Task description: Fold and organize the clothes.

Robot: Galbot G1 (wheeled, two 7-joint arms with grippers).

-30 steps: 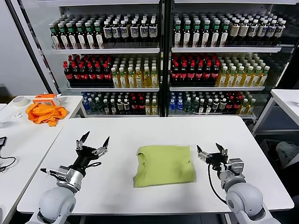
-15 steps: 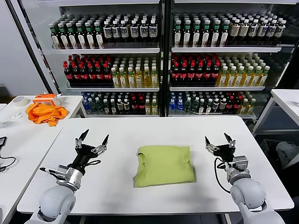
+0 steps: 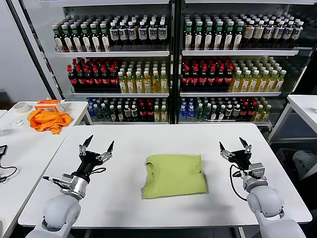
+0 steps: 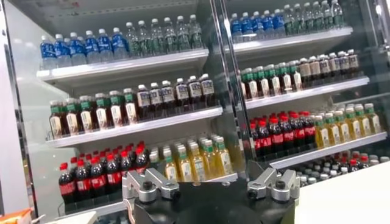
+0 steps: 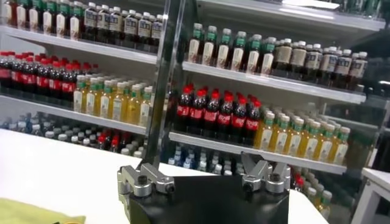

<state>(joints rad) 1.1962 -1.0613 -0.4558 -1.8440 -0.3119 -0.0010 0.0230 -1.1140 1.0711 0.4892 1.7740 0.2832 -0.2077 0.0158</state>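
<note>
The light yellow-green T-shirt [image 3: 174,175] lies folded into a rough square on the middle of the white table [image 3: 129,144], plain side up. A corner of it shows in the right wrist view [image 5: 27,213]. My left gripper [image 3: 97,144] is open and empty, raised above the table to the left of the shirt. My right gripper [image 3: 235,146] is open and empty, raised to the right of the shirt. Both grippers point up and away toward the shelves, apart from the shirt.
Glass-door coolers full of drink bottles [image 3: 168,59] stand behind the table. A second table at the left [image 3: 20,144] holds a bright orange cloth [image 3: 48,120], a tape roll [image 3: 21,107] and a cable. Another white table edge [image 3: 302,106] is at the far right.
My right gripper has risen and moved right, away from the shirt's right edge. My left gripper has lifted slightly. The shirt has not moved.
</note>
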